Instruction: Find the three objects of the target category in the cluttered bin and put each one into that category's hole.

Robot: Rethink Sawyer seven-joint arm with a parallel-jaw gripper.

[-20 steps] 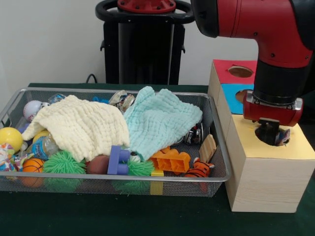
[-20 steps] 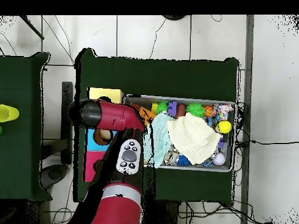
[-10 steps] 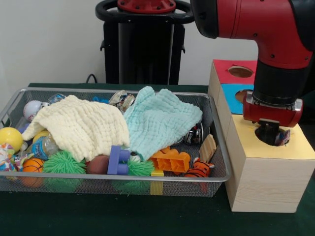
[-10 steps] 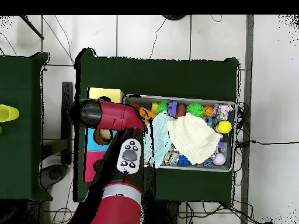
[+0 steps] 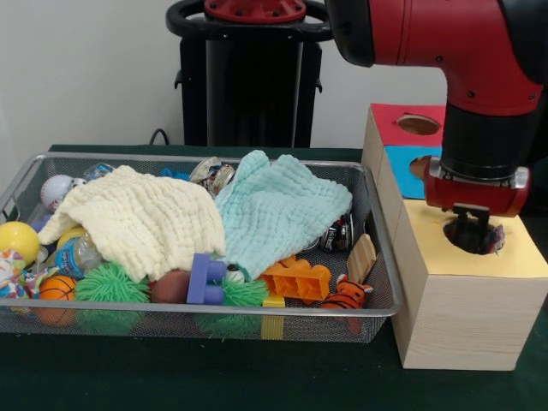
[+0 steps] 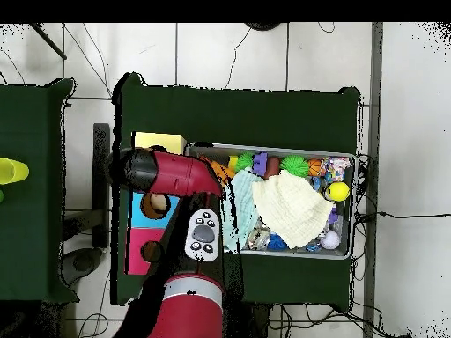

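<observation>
My gripper [image 5: 473, 238] reaches down into the round hole [image 5: 460, 243] in the yellow top of the wooden box [image 5: 454, 317]. It is shut on a small multicoloured object [image 5: 497, 245], of which only a sliver shows at the hole's right rim. The wire bin [image 5: 197, 310] to the left holds a cream cloth [image 5: 137, 218] and a teal cloth [image 5: 278, 210] lying over toys. In the overhead view the red arm [image 6: 172, 172] covers the gripper and the hole in the box's yellow section [image 6: 158, 141].
Behind the yellow section lie a blue section [image 5: 401, 163] and a red one [image 5: 394, 116], each with a hole. Along the bin's front lie green spiky balls [image 5: 111, 284], a purple block [image 5: 205, 279], an orange block [image 5: 297, 279], a tiger toy [image 5: 349, 294] and a yellow ball [image 5: 17, 241].
The gripper has barely moved over the hole, and less of the small object shows now. In the overhead view the arm's wrist has swung a little toward the bin.
</observation>
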